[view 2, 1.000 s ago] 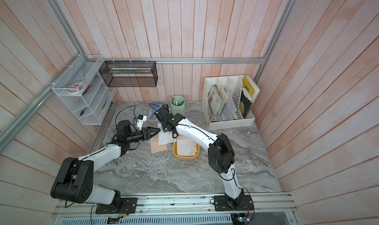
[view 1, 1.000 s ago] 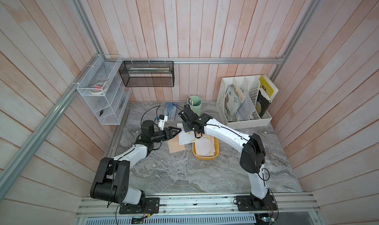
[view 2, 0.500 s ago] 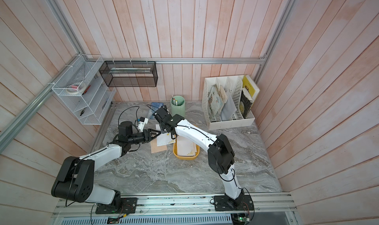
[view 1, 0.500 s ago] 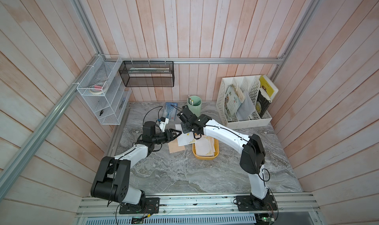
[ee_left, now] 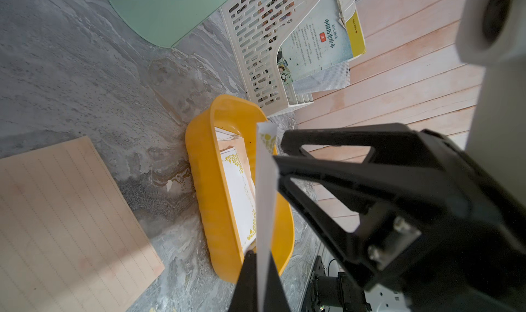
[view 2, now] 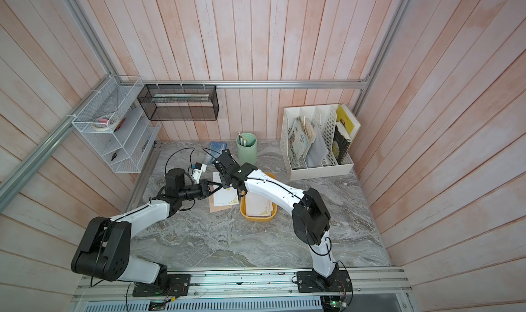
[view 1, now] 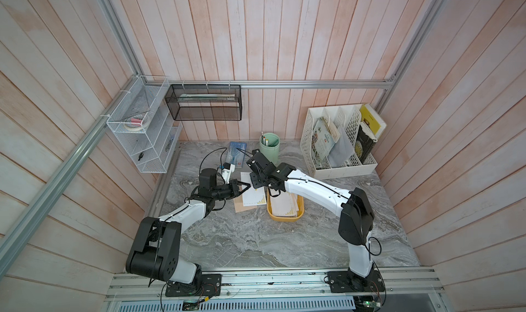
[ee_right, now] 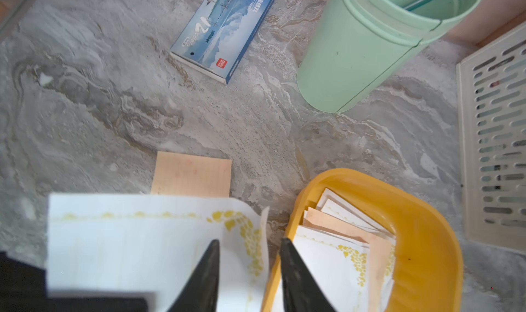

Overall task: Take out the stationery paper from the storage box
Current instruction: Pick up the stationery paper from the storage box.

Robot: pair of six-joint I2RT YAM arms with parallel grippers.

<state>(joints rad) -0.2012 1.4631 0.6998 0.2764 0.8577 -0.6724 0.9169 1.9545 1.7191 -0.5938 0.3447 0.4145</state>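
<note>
Stationery paper point(ee_left: 266, 188) pinched between left jaws, beside parted right jaws.

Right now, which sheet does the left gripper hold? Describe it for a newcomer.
Find the mustard-yellow storage box on the table. Beside it, toward the left arm, the left gripper is shut on one sheet. It is white with gold corner ornament and held off the table, unlike the peach sheet lying flat below and the stack in the box.

Glossy plastic storage box point(ee_left: 205, 182) w/ matt stationery paper point(ee_left: 239, 188).
</note>
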